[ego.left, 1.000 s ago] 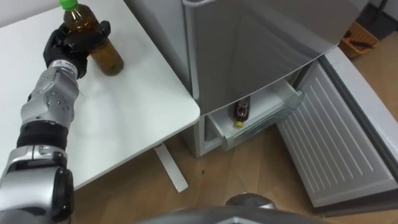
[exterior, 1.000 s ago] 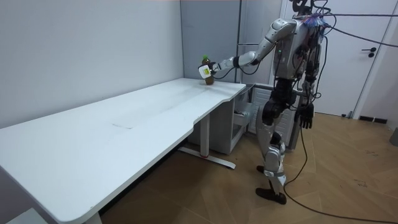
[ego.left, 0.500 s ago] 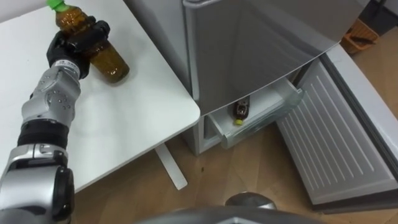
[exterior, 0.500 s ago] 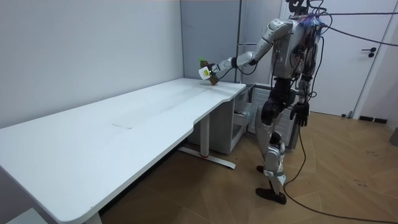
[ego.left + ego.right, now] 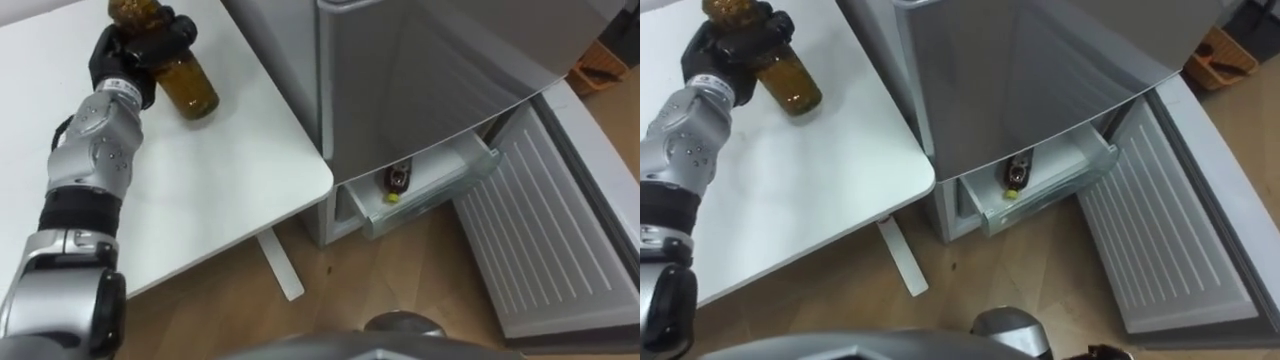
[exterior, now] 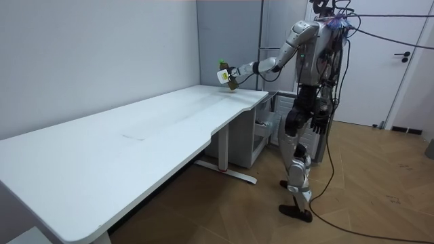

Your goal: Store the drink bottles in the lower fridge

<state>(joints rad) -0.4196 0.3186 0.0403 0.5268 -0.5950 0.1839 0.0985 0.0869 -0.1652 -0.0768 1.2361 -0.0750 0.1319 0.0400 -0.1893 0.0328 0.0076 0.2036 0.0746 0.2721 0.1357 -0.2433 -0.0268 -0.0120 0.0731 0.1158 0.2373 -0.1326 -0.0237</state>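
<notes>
now the left hand is curled tight round the brown drink bottle, held over the white table, neck toward eleven o'clock, base toward five. the open lower fridge drawer lies at four o'clock from it, a second bottle lying inside. the right hand hangs by the hip.

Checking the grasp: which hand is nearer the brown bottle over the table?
Left. The left hand is curled round the bottle; the right hand hangs at the robot's side, well away from it.
</notes>
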